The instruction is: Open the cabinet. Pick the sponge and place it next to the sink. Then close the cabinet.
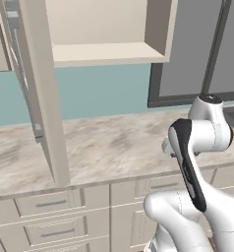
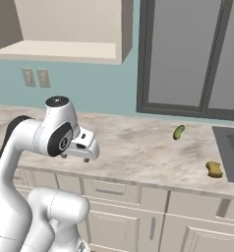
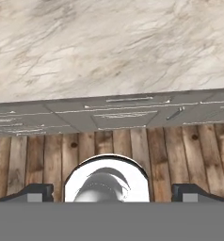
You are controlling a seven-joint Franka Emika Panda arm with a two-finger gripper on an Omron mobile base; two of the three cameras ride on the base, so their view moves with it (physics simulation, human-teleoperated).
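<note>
The beige wall cabinet (image 1: 109,29) stands open above the pale marbled stone desk (image 1: 114,142), its wide door (image 1: 43,93) swung out edge-on toward the cameras, and its lit inner shelf is bare in both base views. In the right base view the small yellow-tan wavy-edged sponge (image 2: 214,169) lies flat on the desk just beside the left rim of the dark grey rectangular sink (image 2: 230,147), close to the desk's front edge. A small green oblong pickle-like thing (image 2: 178,132) lies on the desk farther back from the sponge and well apart from it, also to the left of the sink. The white arm's hand (image 2: 79,146) hangs over the front edge of the desk, far to the left of the sink and nowhere near the sponge. In the hand view the gripper (image 3: 112,193) looks down at the desk, the beige drawer fronts (image 3: 118,113) and a brown plank floor (image 3: 132,150); its dark fingers (image 3: 36,192) are spread wide apart with nothing between them
</note>
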